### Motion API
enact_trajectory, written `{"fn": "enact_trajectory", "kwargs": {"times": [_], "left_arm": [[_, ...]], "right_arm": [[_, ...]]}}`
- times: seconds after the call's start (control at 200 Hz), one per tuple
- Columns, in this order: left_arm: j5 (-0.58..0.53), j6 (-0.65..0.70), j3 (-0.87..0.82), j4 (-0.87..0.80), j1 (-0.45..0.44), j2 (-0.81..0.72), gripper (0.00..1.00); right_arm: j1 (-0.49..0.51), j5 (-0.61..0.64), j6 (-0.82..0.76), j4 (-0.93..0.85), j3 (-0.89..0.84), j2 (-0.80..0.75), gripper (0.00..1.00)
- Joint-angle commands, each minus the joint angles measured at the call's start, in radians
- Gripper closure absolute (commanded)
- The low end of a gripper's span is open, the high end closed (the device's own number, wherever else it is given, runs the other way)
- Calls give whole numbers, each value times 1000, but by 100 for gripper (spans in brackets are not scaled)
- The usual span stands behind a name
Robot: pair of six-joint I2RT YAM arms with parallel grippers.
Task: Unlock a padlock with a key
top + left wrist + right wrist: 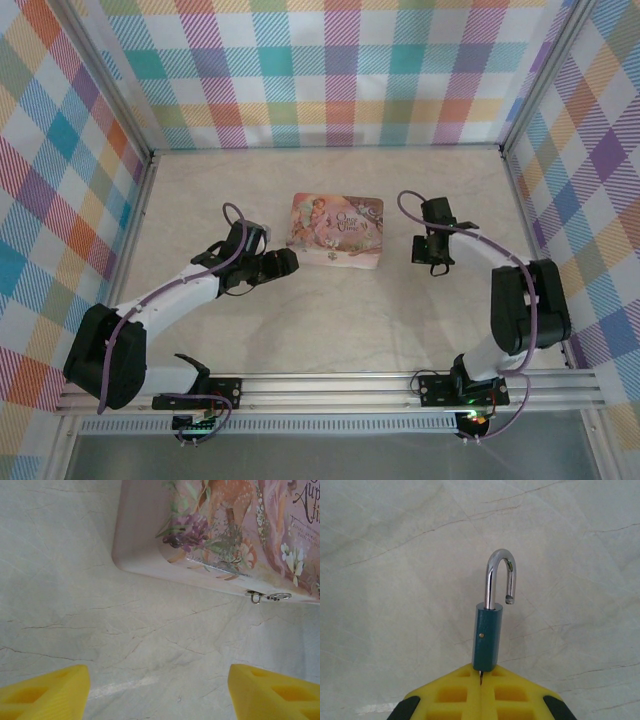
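Note:
A teal padlock (487,635) sticks out from the tips of my right gripper (481,672). Its chrome shackle (501,575) stands open, the free end out of the body. A thin sliver of the key (481,676) shows between the shut yellow pads and runs into the padlock's bottom. That gripper (432,262) hangs over the table to the right of a pink illustrated tin box (337,230). My left gripper (159,680) is open with nothing between its fingers, low over the table by the box's near left corner (125,560).
A small metal hasp (267,596) sticks out of the box's front edge. The marble-patterned table (330,320) is walled by checked panels on three sides. An aluminium rail (330,385) with both arm bases runs along the near edge.

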Motion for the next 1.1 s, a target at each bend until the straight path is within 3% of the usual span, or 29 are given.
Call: {"fn": "enact_trajectory", "kwargs": {"times": [0.0,0.27,0.54,0.81,0.87,0.905,0.945,0.95,0.965,0.975,1.095], "left_arm": [[4,4,-6,26,-4,-9,27],[5,-2,-19,30,-4,-12,27],[-8,-2,-24,18,6,-34,27],[-46,6,0,-10,24,-49,25],[-65,12,6,-15,29,-53,21],[-79,17,12,-15,34,-55,1],[-90,24,21,-15,41,-56,0],[-91,25,22,-32,41,-56,0],[-94,28,24,-46,43,-57,0],[-96,29,27,-48,45,-57,0],[-130,50,71,-71,71,-54,0]], "right_arm": [[-11,-33,8,-39,45,31,100],[-30,-75,-12,-70,100,102,95],[-30,-76,0,-54,77,41,74],[-29,-71,-10,-48,25,-110,59],[-30,-77,-8,-34,9,-151,54],[-30,-77,-10,-25,-1,-174,51],[-30,-76,-12,-10,-12,-203,45],[-30,-77,-12,-8,-13,-207,40],[-30,-77,-12,-5,-14,-216,8],[-30,-76,-12,-3,-17,-222,2],[-30,-96,-26,46,-33,-292,0]]}}
